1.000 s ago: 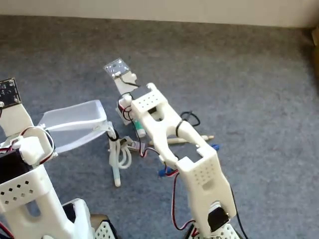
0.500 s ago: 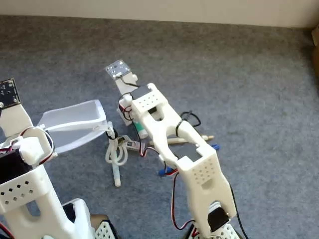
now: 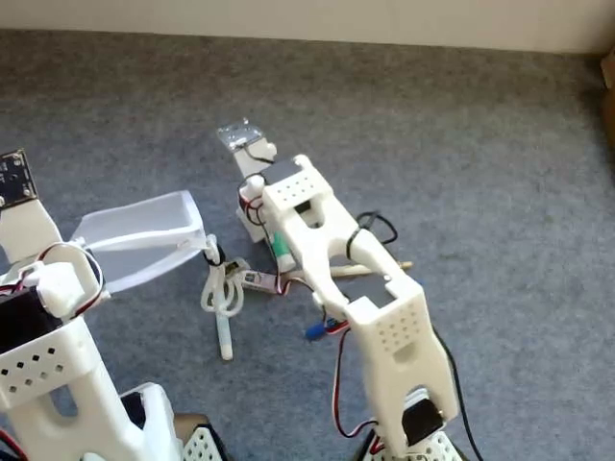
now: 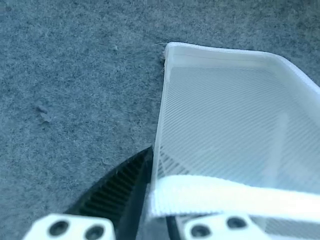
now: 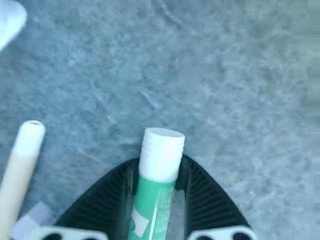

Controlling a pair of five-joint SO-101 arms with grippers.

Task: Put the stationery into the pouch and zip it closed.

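My right gripper (image 5: 159,167) is clamped on the glue stick (image 5: 161,146), its axis along my fingers, while the pouch (image 3: 144,238), pinched by my left gripper (image 4: 154,197), lies near on my left.

One pouch (image 3: 144,240); one glue stick (image 5: 159,165)

A: Right arm (image 3: 389,331): white printed shell, boxy links, hole grids punched in flat faces. Black servo (image 3: 415,420) seen nr base.

B: Left arm (image 3: 43,370) built the same: white, hole grid, black servo body set in. Cabling?

A: Red/black leads (image 3: 335,384) run bare along right arm, black loop (image 3: 373,227) mid-link. Red lead (image 3: 96,288) noted on left arm too.

B: Wrist boards: silvery PCB (image 3: 237,134) on right, dark PCB (image 3: 13,178) on left.

A: Right-arm fingers (image 5: 105,200) black, ribbed. Left-arm fingers (image 4: 115,187) likewise. White mounts w/ dark screw holes at base.
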